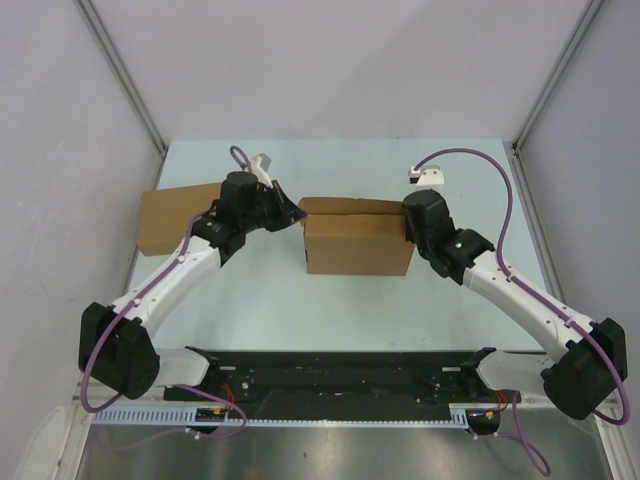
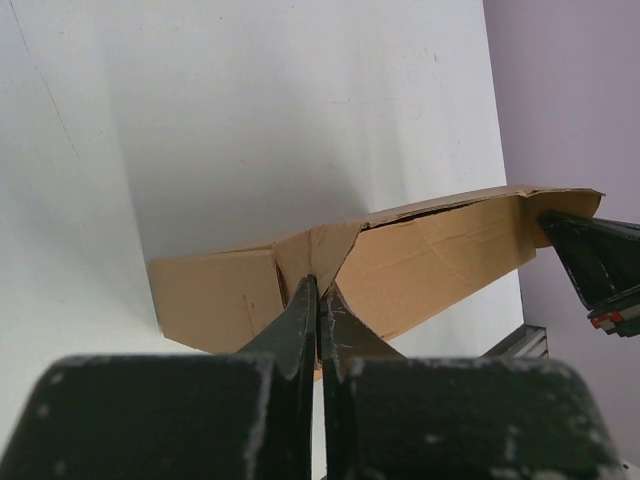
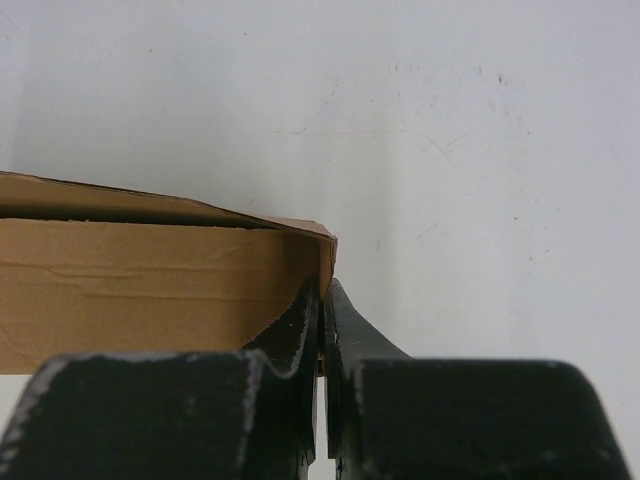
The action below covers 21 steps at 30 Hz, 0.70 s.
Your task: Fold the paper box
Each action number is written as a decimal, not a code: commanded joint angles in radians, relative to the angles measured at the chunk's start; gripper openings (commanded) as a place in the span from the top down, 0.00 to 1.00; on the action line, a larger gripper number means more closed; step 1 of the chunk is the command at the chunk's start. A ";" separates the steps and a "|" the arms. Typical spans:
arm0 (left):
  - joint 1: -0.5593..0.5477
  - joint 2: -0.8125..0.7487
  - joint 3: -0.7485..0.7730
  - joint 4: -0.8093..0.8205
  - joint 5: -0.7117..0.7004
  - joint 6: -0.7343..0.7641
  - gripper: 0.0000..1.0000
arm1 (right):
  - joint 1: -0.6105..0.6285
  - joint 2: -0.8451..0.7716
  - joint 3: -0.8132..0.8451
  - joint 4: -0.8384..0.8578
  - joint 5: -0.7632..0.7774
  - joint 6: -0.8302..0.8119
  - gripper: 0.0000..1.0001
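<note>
The paper box (image 1: pixel 358 250) stands in the middle of the table as a brown, shallow rectangular box with its top flap lying nearly flat. My left gripper (image 1: pixel 298 212) is at its far left corner, shut on a folded corner flap (image 2: pixel 318 250) of the paper box (image 2: pixel 430 270). My right gripper (image 1: pixel 405 225) is at the right end. In the right wrist view the right gripper (image 3: pixel 322 290) is shut on the thin end wall of the paper box (image 3: pixel 150 280). The right gripper's fingers (image 2: pixel 595 260) also show at the box's far end in the left wrist view.
A second plain brown cardboard box (image 1: pixel 165 220) sits at the left, partly behind my left arm. Two white cable mounts (image 1: pixel 262 160) (image 1: pixel 428 175) lie toward the back. A black rail (image 1: pixel 330 375) runs along the near edge. Grey walls close in the table.
</note>
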 commanded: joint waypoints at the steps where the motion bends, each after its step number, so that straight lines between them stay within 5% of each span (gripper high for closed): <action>1: -0.022 0.003 0.026 0.038 0.083 -0.053 1.00 | 0.019 0.007 -0.024 -0.011 -0.043 -0.004 1.00; 9: -0.038 -0.066 -0.155 0.168 -0.041 0.001 1.00 | 0.024 -0.006 -0.025 -0.006 -0.052 -0.008 1.00; 21: -0.105 -0.073 -0.200 0.244 -0.131 -0.034 1.00 | 0.031 -0.013 -0.025 -0.006 -0.058 0.003 1.00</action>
